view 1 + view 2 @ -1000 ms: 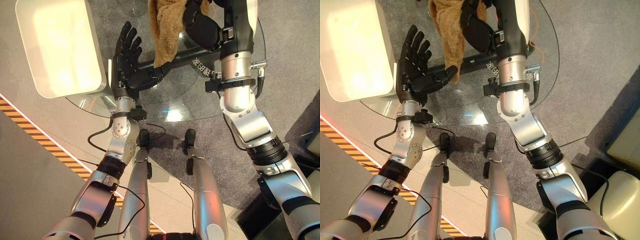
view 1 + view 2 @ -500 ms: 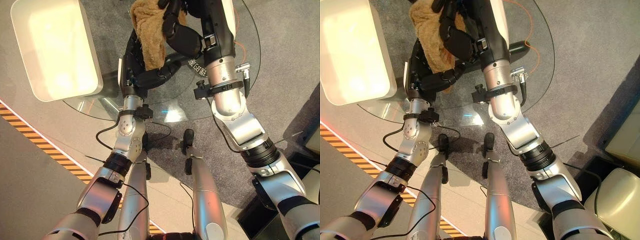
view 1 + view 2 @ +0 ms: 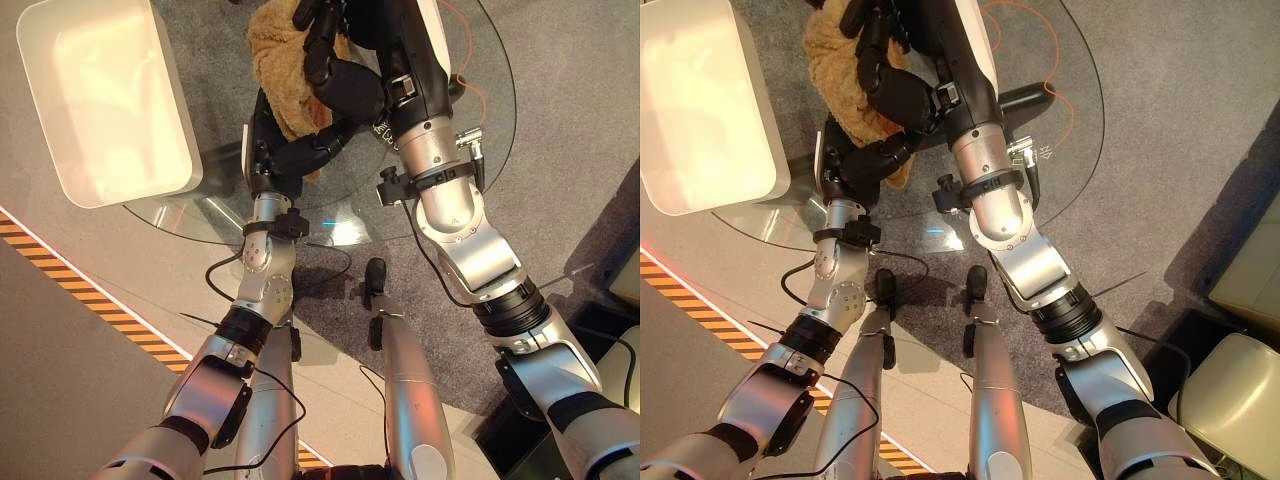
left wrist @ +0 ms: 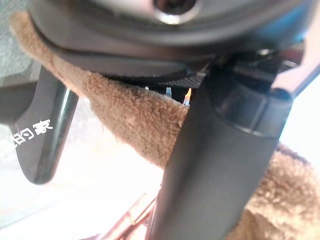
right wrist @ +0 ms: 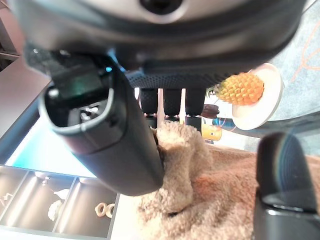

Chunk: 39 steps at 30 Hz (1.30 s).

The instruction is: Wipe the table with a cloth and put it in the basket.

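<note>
A fluffy brown cloth (image 3: 272,72) hangs bunched over the glass table (image 3: 340,215), near its left part. My right hand (image 3: 350,85) comes in from above it and is shut on the cloth; in the right wrist view its fingers and thumb pinch a fold of the cloth (image 5: 200,165). My left hand (image 3: 288,155) stands upright right under the cloth, which lies against its palm. In the left wrist view the cloth (image 4: 130,120) passes behind the thumb (image 4: 220,150). The white basket (image 3: 100,110) sits at the table's left edge, a short way left of both hands.
A white plate (image 5: 260,112) with an orange spiky thing (image 5: 242,87) shows beyond the cloth. An orange cord (image 3: 1030,40) loops on the far side of the table. Black-and-orange floor tape (image 3: 80,290) runs at the left. A beige seat (image 3: 1230,400) stands lower right.
My right hand has carried the cloth leftward onto my left hand. The left hand, open and apart from the cloth a second ago, now sits under it.
</note>
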{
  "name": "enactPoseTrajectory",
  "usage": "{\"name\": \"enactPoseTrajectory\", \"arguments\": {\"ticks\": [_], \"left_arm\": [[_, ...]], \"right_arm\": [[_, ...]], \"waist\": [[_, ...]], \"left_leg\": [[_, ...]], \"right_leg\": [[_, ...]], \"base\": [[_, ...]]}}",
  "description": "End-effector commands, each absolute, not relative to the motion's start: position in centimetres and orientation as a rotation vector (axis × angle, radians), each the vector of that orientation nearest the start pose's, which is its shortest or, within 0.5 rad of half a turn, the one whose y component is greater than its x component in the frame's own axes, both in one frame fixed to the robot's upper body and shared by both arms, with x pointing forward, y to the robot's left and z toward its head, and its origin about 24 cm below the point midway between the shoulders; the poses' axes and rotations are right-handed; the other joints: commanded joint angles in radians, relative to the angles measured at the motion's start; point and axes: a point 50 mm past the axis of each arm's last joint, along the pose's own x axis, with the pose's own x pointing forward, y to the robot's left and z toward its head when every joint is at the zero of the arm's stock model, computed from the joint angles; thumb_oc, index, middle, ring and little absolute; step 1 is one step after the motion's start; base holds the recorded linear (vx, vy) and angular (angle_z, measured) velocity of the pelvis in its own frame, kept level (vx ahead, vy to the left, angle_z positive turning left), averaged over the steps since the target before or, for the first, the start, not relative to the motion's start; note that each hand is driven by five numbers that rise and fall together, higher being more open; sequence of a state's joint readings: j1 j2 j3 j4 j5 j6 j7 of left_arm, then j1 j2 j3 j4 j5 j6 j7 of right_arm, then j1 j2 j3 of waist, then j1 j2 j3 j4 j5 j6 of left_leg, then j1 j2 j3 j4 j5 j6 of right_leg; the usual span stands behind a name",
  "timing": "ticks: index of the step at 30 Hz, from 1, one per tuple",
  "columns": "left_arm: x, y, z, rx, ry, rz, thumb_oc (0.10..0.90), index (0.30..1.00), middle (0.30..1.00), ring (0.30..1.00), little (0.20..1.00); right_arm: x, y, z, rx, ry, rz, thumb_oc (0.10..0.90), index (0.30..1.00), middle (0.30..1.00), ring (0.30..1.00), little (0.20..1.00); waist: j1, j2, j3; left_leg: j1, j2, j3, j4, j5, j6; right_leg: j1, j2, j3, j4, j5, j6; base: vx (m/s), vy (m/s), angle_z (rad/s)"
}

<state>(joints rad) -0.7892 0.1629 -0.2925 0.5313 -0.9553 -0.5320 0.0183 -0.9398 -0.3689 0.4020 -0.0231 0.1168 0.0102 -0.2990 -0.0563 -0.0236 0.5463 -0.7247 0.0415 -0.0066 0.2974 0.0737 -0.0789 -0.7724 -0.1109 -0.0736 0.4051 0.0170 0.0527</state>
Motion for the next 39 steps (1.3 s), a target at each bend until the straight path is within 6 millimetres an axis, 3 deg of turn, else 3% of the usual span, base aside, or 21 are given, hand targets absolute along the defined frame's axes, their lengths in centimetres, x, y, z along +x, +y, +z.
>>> {"name": "enactPoseTrajectory", "arguments": {"ticks": [1, 4, 12, 13, 15, 16, 17, 39], "left_arm": [[35.43, 8.17, 24.76, -0.739, -0.795, -0.439, 0.58, 0.712, 0.712, 0.712, 0.68], [35.36, 7.9, 24.64, -0.747, -0.791, -0.454, 0.663, 0.782, 0.782, 0.782, 0.763], [35.29, 7.55, 24.5, -0.797, -0.778, -0.486, 0.63, 0.754, 0.754, 0.754, 0.73], [35.28, 7.59, 24.53, -0.793, -0.782, -0.481, 0.58, 0.712, 0.712, 0.712, 0.68], [35.28, 7.62, 24.53, -0.786, -0.785, -0.48, 0.339, 0.505, 0.505, 0.505, 0.439], [35.24, 7.59, 24.5, -0.782, -0.789, -0.477, 0.276, 0.451, 0.451, 0.451, 0.376], [35.23, 7.59, 24.56, -0.776, -0.792, -0.477, 0.1, 0.3, 0.3, 0.3, 0.2], [35.01, 7.34, 24.53, -0.792, -0.811, -0.507, 0.1, 0.3, 0.3, 0.3, 0.2]], "right_arm": [[23.55, -4.16, 36.58, -0.047, -1.373, 0.378, 0.1, 0.3, 0.3, 0.3, 0.2], [23.55, -4.11, 36.62, -0.045, -1.368, 0.377, 0.1, 0.3, 0.3, 0.3, 0.2], [23.74, -4.12, 36.44, -0.041, -1.362, 0.373, 0.1, 0.3, 0.3, 0.3, 0.2], [23.69, -4.06, 36.46, -0.043, -1.363, 0.373, 0.1, 0.3, 0.3, 0.3, 0.2], [23.69, -4.05, 36.47, -0.044, -1.364, 0.373, 0.1, 0.3, 0.3, 0.3, 0.2], [23.7, -4.03, 36.46, -0.045, -1.364, 0.373, 0.1, 0.3, 0.3, 0.3, 0.2], [23.71, -4.0, 36.46, -0.045, -1.364, 0.372, 0.1, 0.3, 0.3, 0.3, 0.2], [24.08, -3.99, 36.05, -0.034, -1.342, 0.376, 0.1, 0.3, 0.3, 0.3, 0.2]], "waist": [[0.017, -0.036, -0.026], [0.015, -0.035, -0.026], [0.014, -0.032, -0.026], [0.014, -0.032, -0.026], [0.015, -0.031, -0.026], [0.014, -0.03, -0.026], [0.014, -0.029, -0.026], [0.013, -0.026, -0.026]], "left_leg": [[0.059, -0.076, 0.067, -0.001, -0.074, 0.039], [0.058, -0.076, 0.068, 0.0, -0.073, 0.04], [0.052, -0.08, 0.065, 0.006, -0.074, 0.041], [0.05, -0.081, 0.065, 0.007, -0.074, 0.041], [0.049, -0.081, 0.065, 0.008, -0.075, 0.041], [0.046, -0.082, 0.065, 0.011, -0.075, 0.042], [0.045, -0.082, 0.065, 0.012, -0.075, 0.042], [0.031, -0.085, 0.063, 0.03, -0.082, 0.047]], "right_leg": [[0.078, 0.115, -0.047, -0.032, -0.067, -0.022], [0.077, 0.116, -0.047, -0.031, -0.067, -0.023], [0.072, 0.114, -0.048, -0.029, -0.067, -0.024], [0.07, 0.113, -0.049, -0.03, -0.067, -0.025], [0.069, 0.112, -0.049, -0.03, -0.066, -0.025], [0.067, 0.112, -0.048, -0.029, -0.066, -0.026], [0.066, 0.111, -0.048, -0.029, -0.066, -0.026], [0.051, 0.112, -0.045, -0.012, -0.07, -0.029]], "base": [[0.0, 0.0, 0.0], [0.0, 0.0, 0.0], [0.0, 0.0, 0.0], [0.0, 0.0, 0.0], [0.0, 0.0, 0.0], [0.0, 0.0, 0.0], [0.0, 0.0, 0.0], [0.0, 0.0, 0.0]]}}
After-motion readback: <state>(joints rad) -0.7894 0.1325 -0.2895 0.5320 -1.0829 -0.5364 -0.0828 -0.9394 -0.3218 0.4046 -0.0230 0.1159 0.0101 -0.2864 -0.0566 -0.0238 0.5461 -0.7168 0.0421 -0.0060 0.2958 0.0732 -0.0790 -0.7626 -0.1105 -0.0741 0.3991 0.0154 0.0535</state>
